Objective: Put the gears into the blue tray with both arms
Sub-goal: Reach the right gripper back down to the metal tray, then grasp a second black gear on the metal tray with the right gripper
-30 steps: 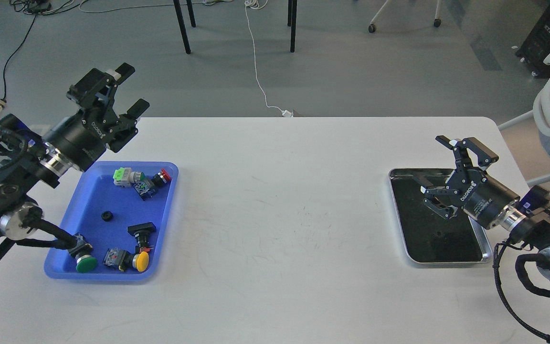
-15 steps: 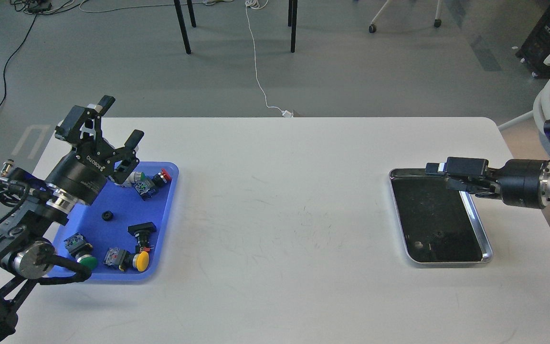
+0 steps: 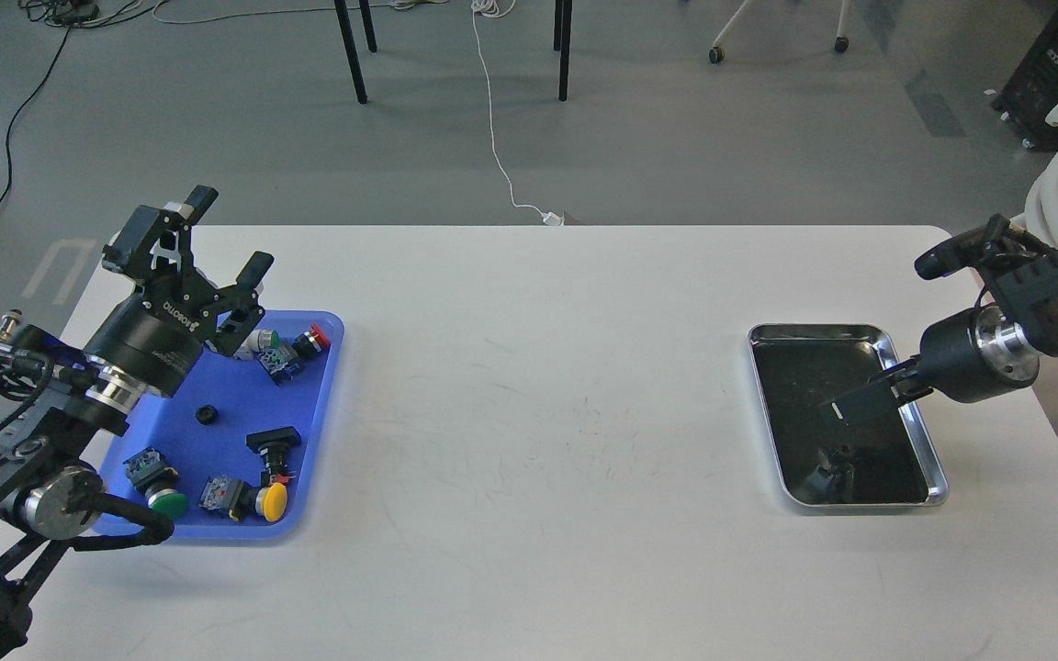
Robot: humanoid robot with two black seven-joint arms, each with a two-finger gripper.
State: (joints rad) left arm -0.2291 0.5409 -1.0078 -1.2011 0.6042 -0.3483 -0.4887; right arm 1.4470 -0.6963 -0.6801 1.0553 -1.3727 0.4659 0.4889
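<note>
The left end effector (image 3: 217,240), black with white lettering on its body, hung over the far left corner of the bright blue rectangular plastic tray (image 3: 320,415), its two fingers spread wide apart with nothing between them. The blue tray lay on the left part of the white surface (image 3: 538,386). One small black round gear (image 3: 208,414) rested on the tray floor near its middle, clear of the other parts. Around it lay several push-button switches: a red-capped one (image 3: 312,340) near the far right corner, a black-capped one (image 3: 273,444) toward the right wall, a yellow-capped one (image 3: 271,501) and a green-capped one (image 3: 165,503) along the near edge. The left arm's dark cable loop crossed the near left corner of the tray.

On the right part of the surface lay the silver-rimmed rectangular metal tray with a black inside (image 3: 936,487), well apart from the blue tray. The right end effector (image 3: 860,404) pointed down and left over that tray, above its middle; it was seen nearly edge-on and dark against the black floor, so whether its fingers were parted or closed could not be told. A small dark shape showed on the black floor near the near edge, too dim to name.
</note>
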